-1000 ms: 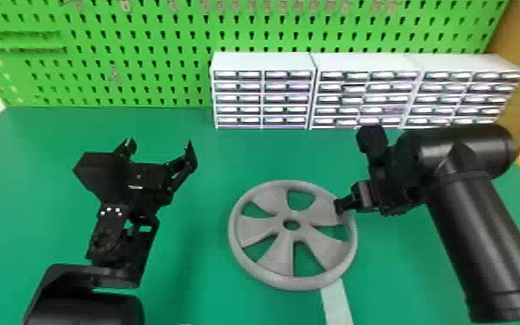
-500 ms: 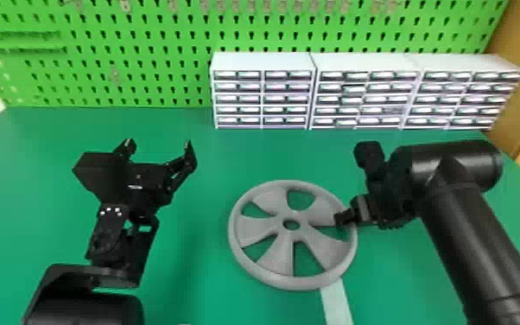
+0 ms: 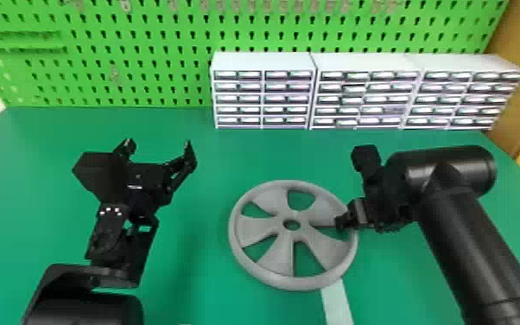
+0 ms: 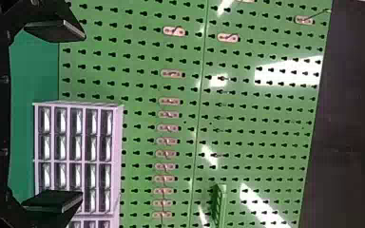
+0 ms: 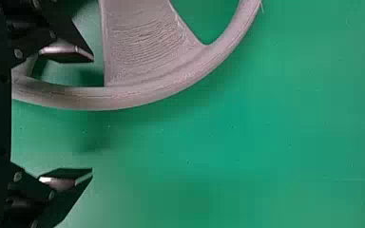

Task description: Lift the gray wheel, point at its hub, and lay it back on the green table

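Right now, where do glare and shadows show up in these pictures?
Left wrist view: white glare streaks the green pegboard. Right wrist view: soft shadows lie on the green table beside the gray wheel. Head view: a dull sheen runs along the right arm.

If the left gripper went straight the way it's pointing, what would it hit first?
Probably the green pegboard behind the table, though the left gripper also points close to the white drawer units, and the depth is unclear.
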Controlling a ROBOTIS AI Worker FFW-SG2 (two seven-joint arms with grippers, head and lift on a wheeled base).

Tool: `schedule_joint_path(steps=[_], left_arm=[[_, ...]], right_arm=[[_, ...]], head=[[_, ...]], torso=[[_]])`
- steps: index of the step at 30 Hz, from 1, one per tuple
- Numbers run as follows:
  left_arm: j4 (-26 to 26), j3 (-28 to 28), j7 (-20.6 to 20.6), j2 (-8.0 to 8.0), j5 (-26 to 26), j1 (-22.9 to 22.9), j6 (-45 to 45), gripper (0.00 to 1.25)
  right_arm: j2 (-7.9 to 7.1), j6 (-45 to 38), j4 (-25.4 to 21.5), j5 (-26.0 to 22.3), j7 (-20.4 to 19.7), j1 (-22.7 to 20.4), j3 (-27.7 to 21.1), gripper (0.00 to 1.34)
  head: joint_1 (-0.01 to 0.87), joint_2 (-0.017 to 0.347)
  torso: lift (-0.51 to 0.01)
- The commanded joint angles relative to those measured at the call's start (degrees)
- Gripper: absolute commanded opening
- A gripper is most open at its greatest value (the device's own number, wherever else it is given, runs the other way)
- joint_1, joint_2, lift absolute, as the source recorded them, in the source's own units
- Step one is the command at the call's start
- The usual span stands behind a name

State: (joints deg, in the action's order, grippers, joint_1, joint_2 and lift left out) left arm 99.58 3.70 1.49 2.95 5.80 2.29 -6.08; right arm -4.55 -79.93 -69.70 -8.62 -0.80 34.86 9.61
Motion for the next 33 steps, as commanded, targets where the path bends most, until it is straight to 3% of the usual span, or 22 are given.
schedule_joint_path(steps=[1,5,24,33], left_arm=[[0.0,0.1,0.0,0.04,0.0,0.1,0.0,1.14],[0.0,0.1,0.0,0.04,0.0,0.0,0.0,1.14],[0.0,-0.1,0.0,0.04,0.0,0.2,0.0,1.14],[0.0,-0.1,0.0,0.04,0.0,0.3,0.0,1.14]], right_arm=[[0.16,-0.5,0.0,0.0,-0.1,0.1,0.1,0.41],[0.16,-0.3,0.0,0.1,-0.1,0.3,0.6,0.16],[0.07,0.0,-0.2,-1.1,0.0,0.1,0.3,0.12],[0.16,1.6,-4.5,-1.8,0.0,-1.6,-1.8,0.12]], head=[[0.692,0.048],[0.692,0.048],[0.692,0.048],[0.692,0.048]], torso=[[-0.093],[-0.093],[-0.093],[-0.093]])
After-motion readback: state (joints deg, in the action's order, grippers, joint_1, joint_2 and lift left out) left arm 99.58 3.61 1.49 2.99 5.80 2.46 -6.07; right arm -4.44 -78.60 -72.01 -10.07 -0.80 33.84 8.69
